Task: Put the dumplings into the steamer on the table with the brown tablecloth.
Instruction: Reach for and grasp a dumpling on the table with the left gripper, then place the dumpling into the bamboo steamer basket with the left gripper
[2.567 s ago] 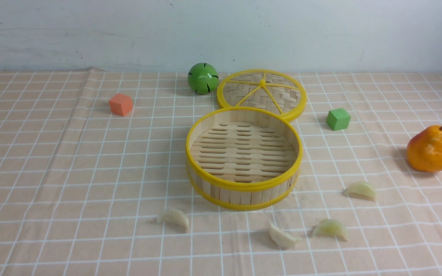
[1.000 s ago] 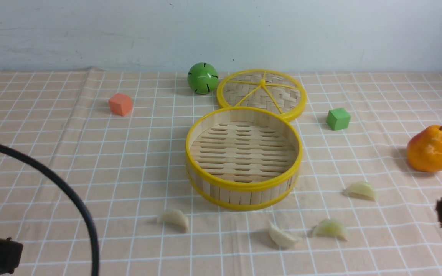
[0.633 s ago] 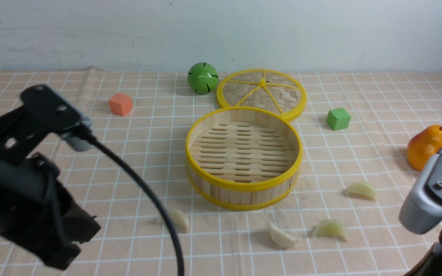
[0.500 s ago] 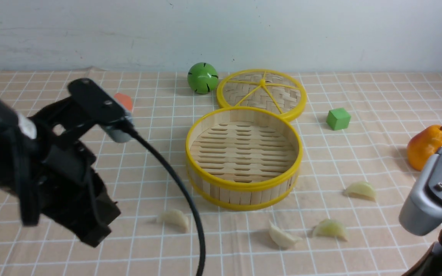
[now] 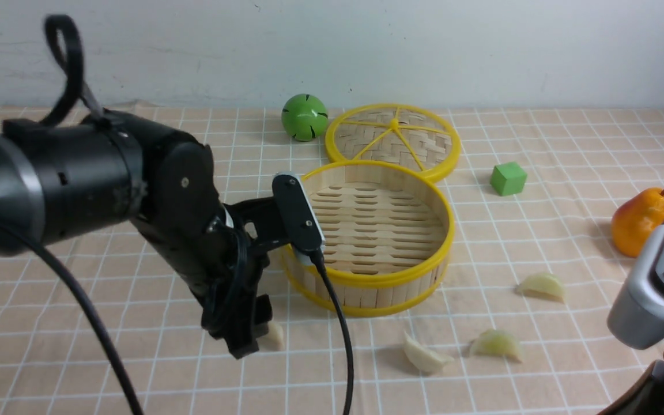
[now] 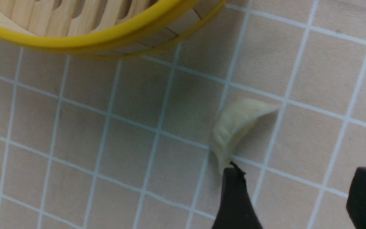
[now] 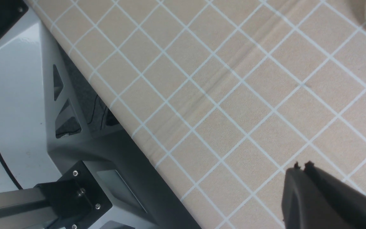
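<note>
Left tool [image 6: 297, 178] spread, apparently touching dumpling [image 6: 233, 127] tip.

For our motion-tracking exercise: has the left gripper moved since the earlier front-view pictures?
Yes. The left gripper has swung rightward from the picture's left edge toward the steamer, and now sits at the leftmost dumpling.

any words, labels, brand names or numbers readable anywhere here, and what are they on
No readable text in any of the three views.
green ball: black slits only, not letters.
brown tablecloth: only a white grid of lines.
steamer, lid, green cube, pear: no labels or signs.
left arm and right arm: screws show on the housings, but no brand or number.
</note>
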Robot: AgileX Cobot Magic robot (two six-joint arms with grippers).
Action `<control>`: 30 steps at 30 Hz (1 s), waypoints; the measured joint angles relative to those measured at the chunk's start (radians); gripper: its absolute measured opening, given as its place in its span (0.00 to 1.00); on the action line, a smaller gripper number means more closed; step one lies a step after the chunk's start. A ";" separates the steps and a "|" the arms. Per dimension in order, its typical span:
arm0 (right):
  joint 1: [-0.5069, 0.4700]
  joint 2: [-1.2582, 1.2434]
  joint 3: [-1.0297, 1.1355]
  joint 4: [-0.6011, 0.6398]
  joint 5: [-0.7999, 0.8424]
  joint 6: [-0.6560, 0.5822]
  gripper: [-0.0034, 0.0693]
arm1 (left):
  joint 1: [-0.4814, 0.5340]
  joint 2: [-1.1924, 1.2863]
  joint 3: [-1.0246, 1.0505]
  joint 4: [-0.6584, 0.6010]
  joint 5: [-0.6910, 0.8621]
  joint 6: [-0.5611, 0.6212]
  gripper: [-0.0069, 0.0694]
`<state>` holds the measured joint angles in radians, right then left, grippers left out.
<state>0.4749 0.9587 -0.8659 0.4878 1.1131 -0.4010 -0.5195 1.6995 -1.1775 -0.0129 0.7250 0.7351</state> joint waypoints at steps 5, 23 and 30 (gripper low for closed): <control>0.000 0.000 0.000 0.000 0.000 0.001 0.05 | 0.000 0.096 0.000 0.035 -0.105 0.000 0.69; 0.000 0.000 0.000 0.034 0.000 0.001 0.07 | -0.003 0.204 -0.011 0.072 -0.119 -0.122 0.35; 0.000 0.000 0.000 0.033 0.000 0.001 0.08 | -0.003 0.157 -0.074 0.076 -0.008 -0.289 0.35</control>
<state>0.4749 0.9587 -0.8659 0.5213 1.1131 -0.3999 -0.5227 1.8566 -1.2512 0.0627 0.7174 0.4460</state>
